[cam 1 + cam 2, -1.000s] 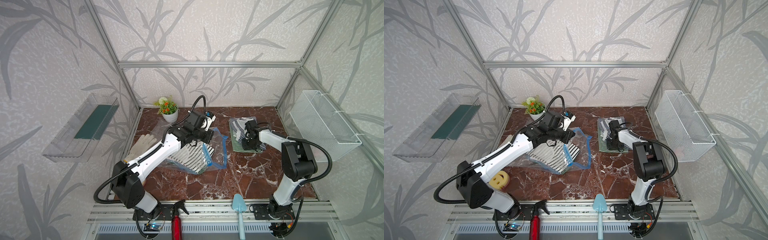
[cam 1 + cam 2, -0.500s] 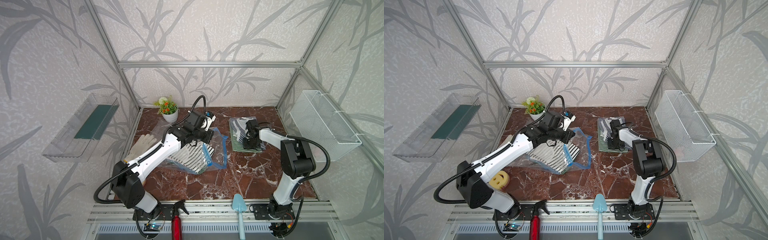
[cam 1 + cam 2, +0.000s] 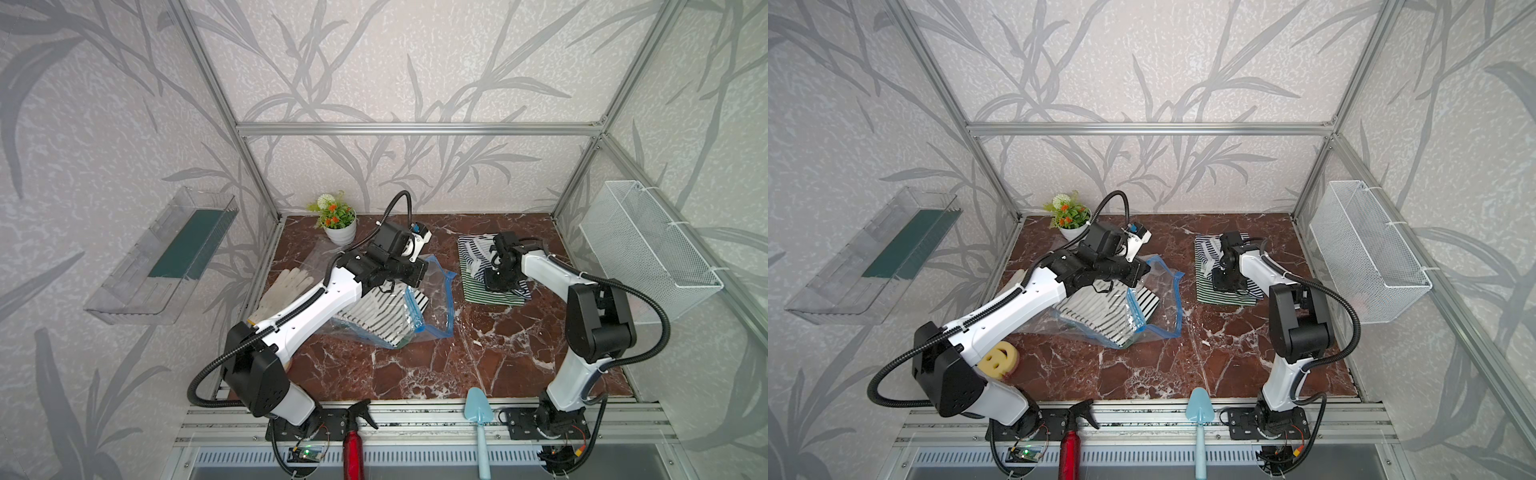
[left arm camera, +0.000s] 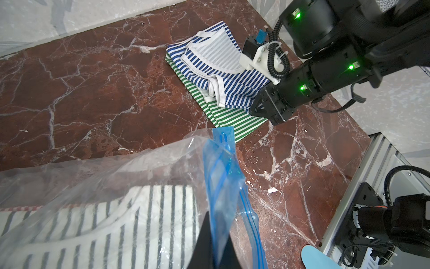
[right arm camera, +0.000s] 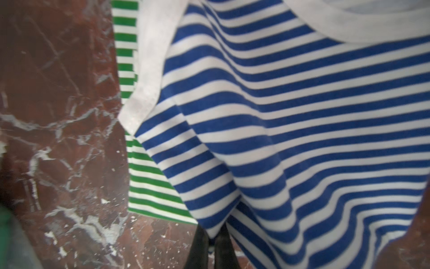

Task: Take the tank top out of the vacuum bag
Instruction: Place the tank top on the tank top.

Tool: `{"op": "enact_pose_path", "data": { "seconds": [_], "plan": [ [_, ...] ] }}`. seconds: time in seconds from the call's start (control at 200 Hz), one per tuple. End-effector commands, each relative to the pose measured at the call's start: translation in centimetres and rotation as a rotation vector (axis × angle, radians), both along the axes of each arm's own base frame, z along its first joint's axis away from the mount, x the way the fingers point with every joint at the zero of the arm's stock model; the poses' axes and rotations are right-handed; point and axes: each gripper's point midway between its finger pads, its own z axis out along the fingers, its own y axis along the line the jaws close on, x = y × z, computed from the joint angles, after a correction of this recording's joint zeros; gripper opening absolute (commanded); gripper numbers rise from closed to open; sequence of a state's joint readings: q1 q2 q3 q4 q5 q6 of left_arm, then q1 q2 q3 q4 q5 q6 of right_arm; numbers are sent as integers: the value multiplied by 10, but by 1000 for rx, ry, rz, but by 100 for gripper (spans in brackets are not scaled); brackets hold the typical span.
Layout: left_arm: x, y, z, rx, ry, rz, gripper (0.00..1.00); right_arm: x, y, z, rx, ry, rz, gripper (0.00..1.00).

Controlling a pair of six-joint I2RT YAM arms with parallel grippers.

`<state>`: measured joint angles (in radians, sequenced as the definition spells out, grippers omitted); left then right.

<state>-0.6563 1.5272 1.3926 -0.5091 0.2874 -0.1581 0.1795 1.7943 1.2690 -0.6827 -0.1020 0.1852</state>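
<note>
The vacuum bag [image 3: 434,303] [image 3: 1165,309] lies crumpled mid-table, clear with a blue zip strip [image 4: 221,181]. My left gripper [image 4: 216,251] is shut on that strip and holds the bag's mouth up. Inside the bag sits a black-and-white striped garment [image 3: 374,311] [image 4: 116,221]. Outside the bag, at the back right, a blue-and-white striped tank top [image 3: 473,253] [image 4: 221,69] [image 5: 279,116] lies on a folded green-striped garment [image 3: 482,293] [image 5: 144,181]. My right gripper [image 5: 211,242] [image 4: 252,110] is shut on the tank top's near edge.
A potted plant [image 3: 338,220] stands at the back, white gloves [image 3: 282,291] lie at the left edge, and a yellow smiley sponge [image 3: 998,359] sits by the left arm. A wire basket [image 3: 648,245] hangs right. A blue trowel [image 3: 478,411] and red spray bottle [image 3: 353,440] lie at the front.
My right gripper has closed on the blue-striped tank top's edge. The left gripper has kept hold of the bag's strip without moving.
</note>
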Motion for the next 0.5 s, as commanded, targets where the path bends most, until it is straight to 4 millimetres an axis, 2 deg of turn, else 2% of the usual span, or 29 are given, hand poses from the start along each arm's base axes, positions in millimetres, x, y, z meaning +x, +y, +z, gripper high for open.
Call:
{"op": "enact_pose_path", "data": {
  "seconds": [0.0, 0.15, 0.17, 0.245, 0.495],
  "plan": [
    [-1, -3, 16, -21, -31, -13, 0, -1, 17, 33, 103, -42, 34, 0],
    [0, -2, 14, -14, -32, -11, 0, 0, 33, 45, 201, -62, 52, 0],
    [-1, -2, 15, -17, -31, -12, 0, 0, 36, 56, 218, -90, 58, 0],
    [-1, -3, 16, -20, -32, -14, 0, 0, 44, 61, 270, -100, 65, 0],
    [0, -2, 14, -15, -35, -11, 0, -6, 56, 43, 315, -56, 62, 0]
  ]
}}
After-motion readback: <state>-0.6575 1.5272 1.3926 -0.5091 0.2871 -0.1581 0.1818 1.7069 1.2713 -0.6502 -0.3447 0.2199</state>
